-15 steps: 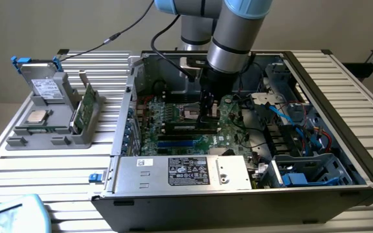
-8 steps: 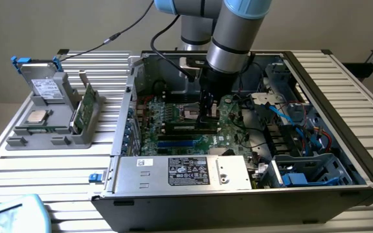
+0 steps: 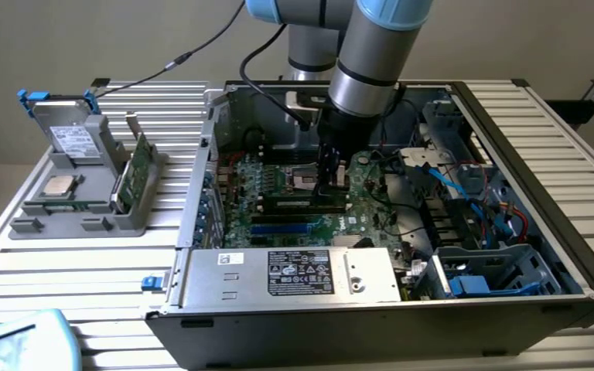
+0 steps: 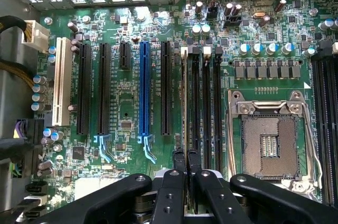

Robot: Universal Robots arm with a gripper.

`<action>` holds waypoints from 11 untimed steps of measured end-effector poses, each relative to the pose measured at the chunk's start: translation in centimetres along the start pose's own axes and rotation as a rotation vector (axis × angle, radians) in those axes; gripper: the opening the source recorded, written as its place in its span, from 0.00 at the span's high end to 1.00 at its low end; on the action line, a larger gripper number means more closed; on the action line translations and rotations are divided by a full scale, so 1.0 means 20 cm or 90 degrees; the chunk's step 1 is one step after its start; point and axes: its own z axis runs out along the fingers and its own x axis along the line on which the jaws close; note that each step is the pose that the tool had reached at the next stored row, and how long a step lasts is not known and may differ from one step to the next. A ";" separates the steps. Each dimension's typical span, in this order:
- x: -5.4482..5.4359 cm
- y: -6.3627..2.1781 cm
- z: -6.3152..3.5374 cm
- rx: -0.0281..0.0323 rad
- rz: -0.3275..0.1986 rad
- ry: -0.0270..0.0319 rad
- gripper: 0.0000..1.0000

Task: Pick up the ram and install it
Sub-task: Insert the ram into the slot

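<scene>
end effector: clenched on the ram; jaws nearly together, with only the thin board between them.
ram position: you see it edge-on in the wrist view, running along the memory slot farthest from the CPU socket and just beside the other memory slots.
seating: can't tell whether it's fully down in the slot or resting on top. The white latch at the far end gives no clear answer.
exterior check: the end effector hangs straight down inside the case, over the middle of the motherboard.
weight: judge it very light; load on the grip is no concern.
stiffness: rigid enough along its length, but thin. Expect it to resist bending poorly, so keep any force straight down along the board's plane, with no twist.
fragility: bare chips on the faces and contacts along the lower edge. Treat both as no-touch zones.
grip point: pinch across the flat faces near the upper edge, as the fingertips do now. Where along the length they sit is hidden.
slip: the faces look smooth, so a light pinch could let the stick tilt end to end.
nearby hazard: the open CPU socket sits close to the slots.
bench: the grey holder with spare parts stands well apart from the case.
</scene>
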 end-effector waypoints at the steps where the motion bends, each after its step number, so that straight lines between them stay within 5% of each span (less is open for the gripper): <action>1: 0.00 0.000 0.000 0.0000 0.000 0.0001 0.87; 11: 0.00 0.000 0.008 -0.0006 0.000 0.0006 0.87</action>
